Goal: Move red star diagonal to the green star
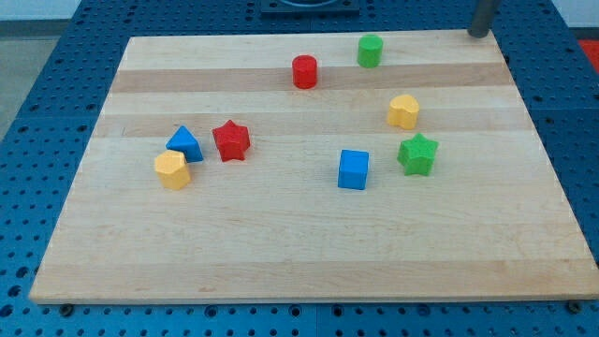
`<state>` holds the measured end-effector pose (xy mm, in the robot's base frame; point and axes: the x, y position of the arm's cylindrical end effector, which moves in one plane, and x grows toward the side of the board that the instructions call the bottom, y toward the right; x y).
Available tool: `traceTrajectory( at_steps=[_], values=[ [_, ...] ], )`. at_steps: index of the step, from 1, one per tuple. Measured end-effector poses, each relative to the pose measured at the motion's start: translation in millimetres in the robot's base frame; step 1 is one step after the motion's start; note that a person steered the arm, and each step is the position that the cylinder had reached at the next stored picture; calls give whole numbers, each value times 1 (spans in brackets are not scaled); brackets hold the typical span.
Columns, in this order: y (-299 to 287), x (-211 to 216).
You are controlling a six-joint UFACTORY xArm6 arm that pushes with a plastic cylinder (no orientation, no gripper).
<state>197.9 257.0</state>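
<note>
Camera view gives me the whole wooden board (309,262) lying on a blue perforated table (37,112). My tip (479,34) is at the far right corner, right at the board's far edge, well apart from every block; the green cylinder (370,51) is the closest one, off to its left. This arm carries no claw at all, only the dark rod, so there is nothing open or closed to report, and the rod touches no block.

The red star (231,140) sits on the left half of the board, about midway between the near and far edges. Just to its left is the blue triangular block (185,144), close beside it but I cannot tell whether they touch. The yellow block (172,170) on the left, a rounded many-sided shape, lies just near and left of the blue one, seemingly in contact with it.

The green star (417,154) is on the right half, well apart from the red star and roughly level with it. The blue cube (353,169) stands just to the green star's left and slightly nearer. A second yellow block (403,111) sits just beyond the green star. The red cylinder (304,72) is far and around centre, left of the green cylinder.
</note>
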Motion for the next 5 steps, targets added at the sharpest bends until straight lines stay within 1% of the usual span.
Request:
traceTrajectory(
  at_steps=[1,3,5],
  values=[
    [-37,0],
    [-84,0],
    [-155,0]
  ],
)
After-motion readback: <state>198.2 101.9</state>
